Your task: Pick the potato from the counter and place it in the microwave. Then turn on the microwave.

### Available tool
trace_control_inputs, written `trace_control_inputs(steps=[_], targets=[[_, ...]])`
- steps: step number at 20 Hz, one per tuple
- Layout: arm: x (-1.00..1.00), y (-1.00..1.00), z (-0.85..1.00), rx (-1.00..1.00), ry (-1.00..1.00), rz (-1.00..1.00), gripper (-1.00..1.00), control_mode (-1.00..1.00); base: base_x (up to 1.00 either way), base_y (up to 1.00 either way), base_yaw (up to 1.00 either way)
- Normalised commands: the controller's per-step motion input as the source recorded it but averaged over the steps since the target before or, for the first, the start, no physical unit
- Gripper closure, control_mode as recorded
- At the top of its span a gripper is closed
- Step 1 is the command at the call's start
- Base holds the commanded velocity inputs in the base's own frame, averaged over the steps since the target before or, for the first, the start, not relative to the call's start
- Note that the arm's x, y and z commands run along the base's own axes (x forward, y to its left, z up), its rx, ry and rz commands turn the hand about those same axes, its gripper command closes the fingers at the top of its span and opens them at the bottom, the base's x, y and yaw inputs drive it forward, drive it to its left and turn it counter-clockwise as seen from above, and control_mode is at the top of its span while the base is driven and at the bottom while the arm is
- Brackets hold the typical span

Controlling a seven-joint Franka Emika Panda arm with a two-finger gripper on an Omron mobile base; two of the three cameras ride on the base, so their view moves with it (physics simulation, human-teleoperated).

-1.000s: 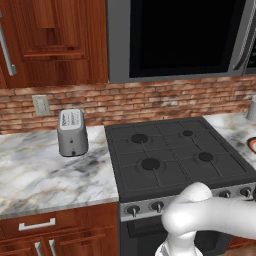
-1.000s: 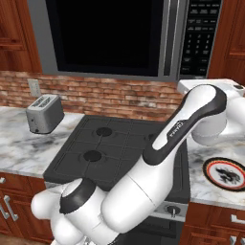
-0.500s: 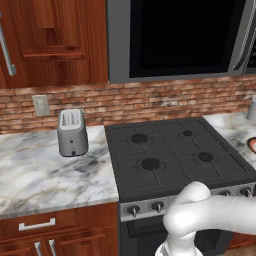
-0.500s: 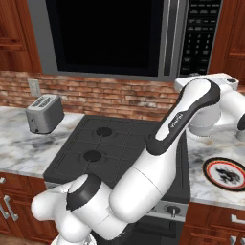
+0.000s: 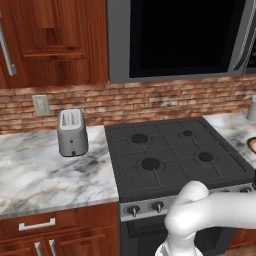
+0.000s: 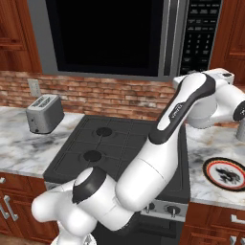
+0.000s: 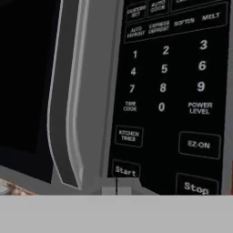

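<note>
hand view: clenched claw (image 7: pixel 117 189) just below the microwave's (image 7: pixel 95 68) start button (image 7: pixel 125 170).

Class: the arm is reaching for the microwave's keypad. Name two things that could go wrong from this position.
1. The shut gripper sits just under the Start button, with Stop and Kitchen Timer close by; a slight drift could press the wrong key.
2. The microwave's door looks closed and its glass is dark, so the potato inside cannot be confirmed.

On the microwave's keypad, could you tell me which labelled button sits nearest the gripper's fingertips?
The Start button, directly above the shut gripper; Stop lies farther right.
</note>
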Motion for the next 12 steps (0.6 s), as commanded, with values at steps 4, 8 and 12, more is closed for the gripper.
trace_control_inputs(steps=[4, 8, 12], targets=[[0.33, 0.0, -0.01, -0.06, 0.0, 0.0, 1.0, -1.0, 0.0, 0.0, 0.0], [0.26, 0.0, 0.0, -0.06, 0.0, 0.0, 1.0, -1.0, 0.0, 0.0, 0.0], [0.13, 0.0, -0.02, -0.08, 0.0, 0.0, 1.0, -1.0, 0.0, 0.0, 0.0]])
